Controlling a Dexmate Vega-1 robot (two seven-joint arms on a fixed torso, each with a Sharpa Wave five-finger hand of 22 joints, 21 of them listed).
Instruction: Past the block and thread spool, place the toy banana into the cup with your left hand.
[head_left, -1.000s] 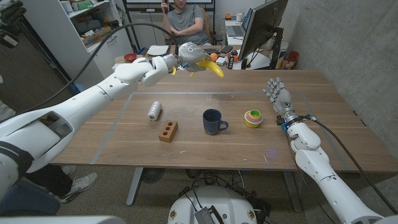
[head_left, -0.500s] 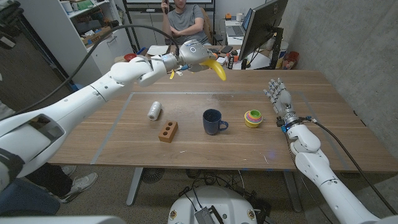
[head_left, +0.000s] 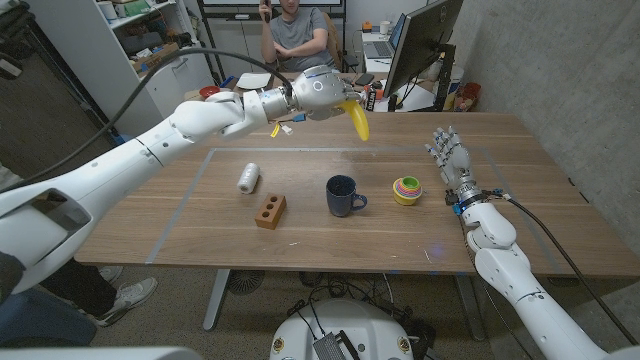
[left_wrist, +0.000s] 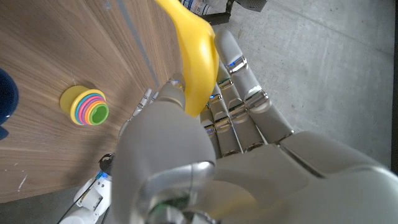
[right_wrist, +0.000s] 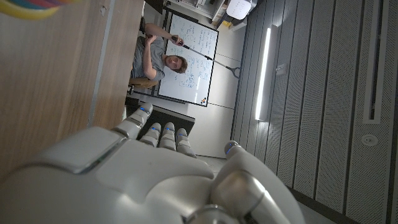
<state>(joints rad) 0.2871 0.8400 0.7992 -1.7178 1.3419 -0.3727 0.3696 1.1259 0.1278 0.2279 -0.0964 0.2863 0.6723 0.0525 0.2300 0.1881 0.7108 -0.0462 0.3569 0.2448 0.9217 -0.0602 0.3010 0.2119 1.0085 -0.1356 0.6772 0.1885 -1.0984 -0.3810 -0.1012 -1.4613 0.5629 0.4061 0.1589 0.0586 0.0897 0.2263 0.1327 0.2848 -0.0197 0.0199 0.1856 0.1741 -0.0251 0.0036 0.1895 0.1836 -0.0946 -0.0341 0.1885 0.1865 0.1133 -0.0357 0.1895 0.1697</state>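
Left hand (head_left: 318, 90) raised above the far part of the wooden table (head_left: 520, 230), fingers wrapped around the toy banana (head_left: 358, 119), which hangs tip-down from the grip, beyond the cup and above it. From the left wrist view, banana (left_wrist: 194, 56) clamped between thumb and fingers (left_wrist: 239, 93). Dark blue cup (head_left: 343, 195) upright mid-table, handle toward the robot's right. Brown block (head_left: 270, 211) with three holes just left of the cup; white thread spool (head_left: 248, 179) on its side beyond the block. Stack of rainbow-coloured rings (head_left: 407, 189) to the right of the cup. Right hand (head_left: 449, 155) empty, fingers extended and apart, near the table's right side. Seated person (head_left: 297, 35) behind the table. No legible brand or label; whiteboard writing too small to read.
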